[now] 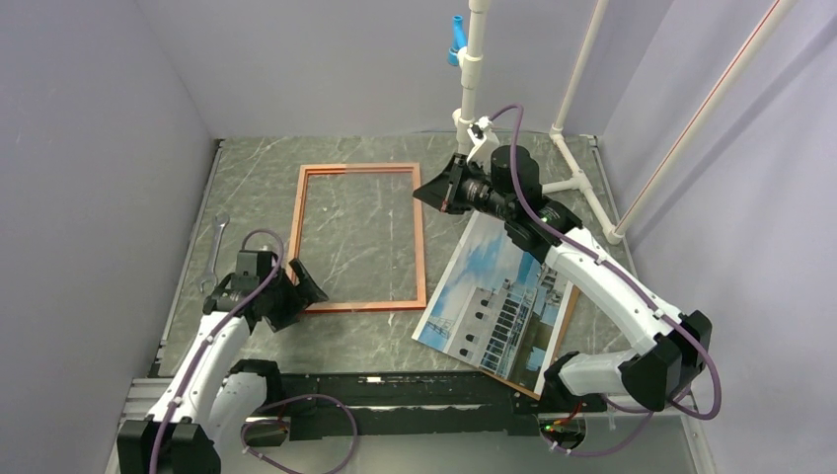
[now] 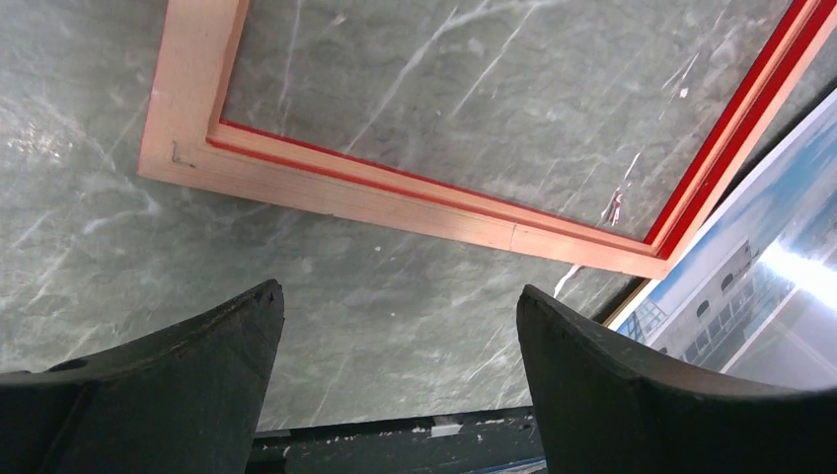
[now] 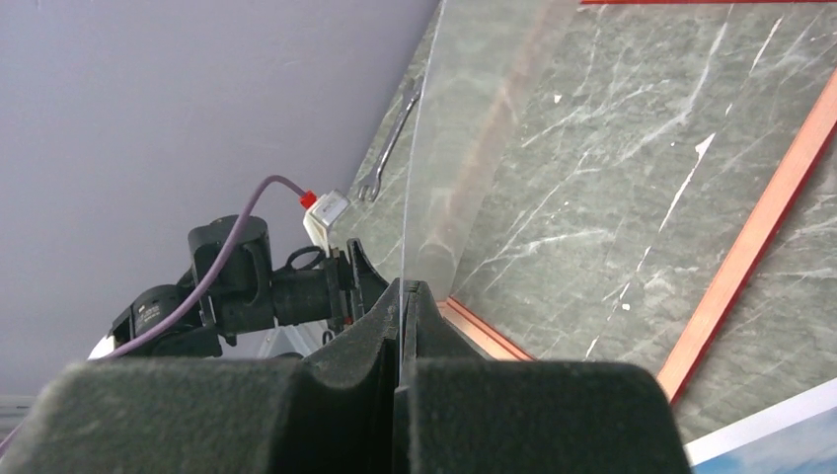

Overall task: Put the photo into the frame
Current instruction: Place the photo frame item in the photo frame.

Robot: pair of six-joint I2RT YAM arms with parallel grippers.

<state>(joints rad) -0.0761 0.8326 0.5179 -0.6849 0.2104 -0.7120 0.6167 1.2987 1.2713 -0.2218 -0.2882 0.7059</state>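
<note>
The frame (image 1: 421, 237) lies flat on the marbled table, orange-brown face up, with red inner edges showing in the left wrist view (image 2: 395, 193). The photo (image 1: 494, 296), a white building against blue sky, lies face up to the frame's right on a brown backing board (image 1: 561, 341). My right gripper (image 1: 446, 188) is shut on the edge of a clear pane (image 3: 474, 118) and holds it tilted above the frame's far right corner. My left gripper (image 1: 296, 286) is open and empty, just outside the frame's near left corner.
A metal wrench (image 1: 215, 247) lies left of the frame near the left wall. White pipes (image 1: 474, 69) stand at the back right. A black rail (image 1: 395, 390) runs along the table's near edge.
</note>
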